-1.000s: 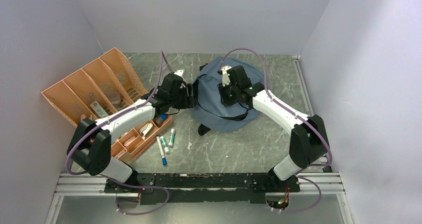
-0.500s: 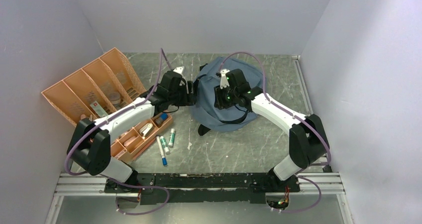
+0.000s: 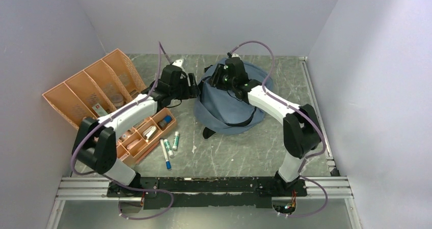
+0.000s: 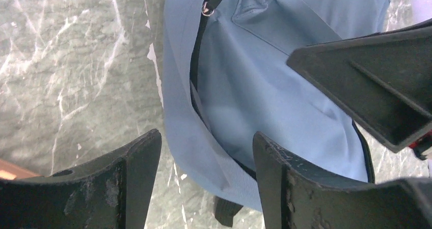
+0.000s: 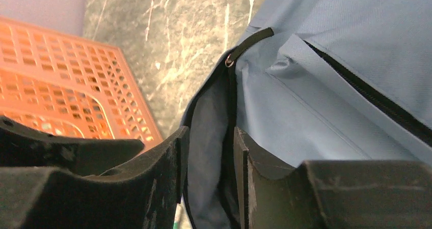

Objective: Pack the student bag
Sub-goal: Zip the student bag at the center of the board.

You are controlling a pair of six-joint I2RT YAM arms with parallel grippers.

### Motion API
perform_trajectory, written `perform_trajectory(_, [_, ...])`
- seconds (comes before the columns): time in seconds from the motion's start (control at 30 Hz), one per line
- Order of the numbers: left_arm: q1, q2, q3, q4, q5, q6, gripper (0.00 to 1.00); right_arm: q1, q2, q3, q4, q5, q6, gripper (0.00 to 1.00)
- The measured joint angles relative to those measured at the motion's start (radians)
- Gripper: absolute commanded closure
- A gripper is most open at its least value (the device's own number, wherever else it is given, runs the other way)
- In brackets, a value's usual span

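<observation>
The student bag [image 3: 232,109], grey-blue with black straps, lies at the table's middle back. Its main zip is parted along the left side, and the lining shows [image 5: 211,117]. My left gripper [image 3: 196,88] hovers at the bag's left edge, open, with the bag's lower rim [image 4: 204,152] lying below the gap between its fingers [image 4: 137,173]. My right gripper [image 3: 218,80] is over the bag's upper left, open only narrowly, and its fingers [image 5: 244,168] straddle the black-trimmed rim of the opening. A metal zip ring [image 5: 229,62] sits just ahead of them.
An orange slotted file rack [image 3: 91,89] stands at the left. An orange compartment tray [image 3: 133,150] with small items sits in front of it. A marker and two glue sticks lie on the table near the tray. A black strap end [image 3: 208,132] pokes out under the bag.
The right gripper has moved left and back across the bag to its left rim. The left gripper has shifted slightly back. Both pairs of jaws have widened.
</observation>
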Motion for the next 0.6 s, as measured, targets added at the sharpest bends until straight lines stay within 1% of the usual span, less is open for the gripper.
perform_trajectory(0.2, [0.000,0.132,0.060,0.030,0.000,0.026,0.36,0.000,0.109,0.045,0.037,0.056,0.198,0.56])
perform_trajectory(0.33, [0.002,0.182,0.063,0.036,-0.006,0.042,0.43,0.000,0.156,0.085,0.043,0.082,0.268,0.56])
perform_trajectory(0.37, [0.002,0.193,0.063,0.037,-0.008,0.044,0.46,0.000,0.164,0.093,0.045,0.084,0.280,0.56])
perform_trajectory(0.47, [0.004,0.212,0.063,0.042,-0.010,0.049,0.61,0.000,0.174,0.103,0.053,0.094,0.305,0.56])
perform_trajectory(0.53, [0.004,0.217,0.063,0.048,-0.007,0.056,0.75,0.000,0.174,0.104,0.054,0.101,0.314,0.56])
perform_trajectory(0.6, [0.004,0.219,0.063,0.053,0.004,0.061,0.84,0.000,0.174,0.104,0.058,0.109,0.321,0.56])
